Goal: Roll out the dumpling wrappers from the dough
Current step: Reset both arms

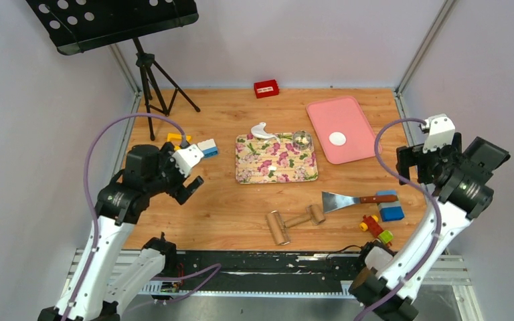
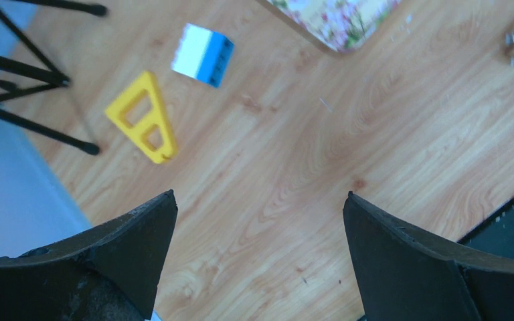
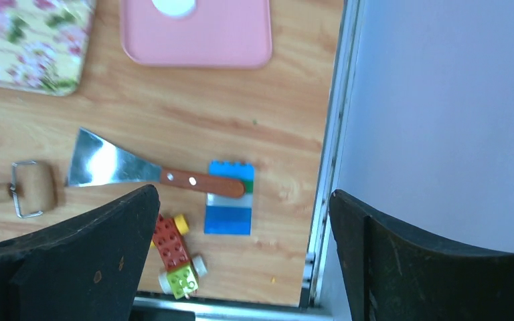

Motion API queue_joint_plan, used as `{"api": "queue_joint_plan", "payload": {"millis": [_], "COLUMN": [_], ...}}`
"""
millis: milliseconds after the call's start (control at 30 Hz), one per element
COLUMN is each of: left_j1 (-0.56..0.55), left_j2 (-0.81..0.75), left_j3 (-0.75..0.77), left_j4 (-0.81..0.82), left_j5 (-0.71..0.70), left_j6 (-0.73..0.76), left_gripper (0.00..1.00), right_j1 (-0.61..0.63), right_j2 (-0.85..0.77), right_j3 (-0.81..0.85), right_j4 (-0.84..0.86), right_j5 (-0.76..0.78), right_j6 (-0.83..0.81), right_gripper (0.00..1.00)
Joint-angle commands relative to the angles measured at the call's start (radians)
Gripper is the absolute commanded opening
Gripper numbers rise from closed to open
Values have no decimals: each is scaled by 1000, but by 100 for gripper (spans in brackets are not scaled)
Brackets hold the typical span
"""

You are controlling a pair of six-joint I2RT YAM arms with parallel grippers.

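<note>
**Both tools released, one wrapper on the pink tray**

Here's the desk [image 1: 227, 207] from above, and both arms are up and off the work. The left tool [image 2: 260, 196] hangs spread wide over bare wood, with nothing between its fingers. The right tool [image 3: 242, 194] is spread just as wide and also empty, out at the right edge of the desk beside the wall rail.

On to the dough! One round white dumpling wrapper [image 1: 337, 138] lies flat on the pink tray [image 1: 351, 117], far right of centre. The leftover dough [image 1: 262, 131], a curled white scrap, sits at the far edge of the floral board [image 1: 276, 160] in the middle. The metal ring cutter [image 1: 301, 140] stands on that board's far right corner, just beside the tray.

Nearer the arms, the wooden rolling pin [image 1: 294, 223] lies on the desk. To its right lies the scraper [image 1: 351, 200], its handle resting on a blue block [image 1: 391, 208]. A small cluster of toy bricks [image 1: 373, 227] sits just beside them. Over on the left, a white-and-blue block [image 2: 203, 55] and a yellow triangle piece [image 2: 143, 118] lie close together by the tripod legs [image 1: 152, 80].
</note>
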Motion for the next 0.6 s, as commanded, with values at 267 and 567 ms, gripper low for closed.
{"api": "queue_joint_plan", "payload": {"millis": [267,567], "left_j1": [67,410], "left_j2": [-386,-543], "left_j3": [65,-21], "left_j4": [-14,73], "left_j5": [-21,239], "left_j6": [-65,-154], "left_gripper": [100,100], "right_j1": [-1,-7], "right_j2": [-686,-879], "right_j3": [-226,-368], "right_j4": [461,552], "right_j5": [-653,-742], "right_j6": [475,656], "right_gripper": [100,100]}}
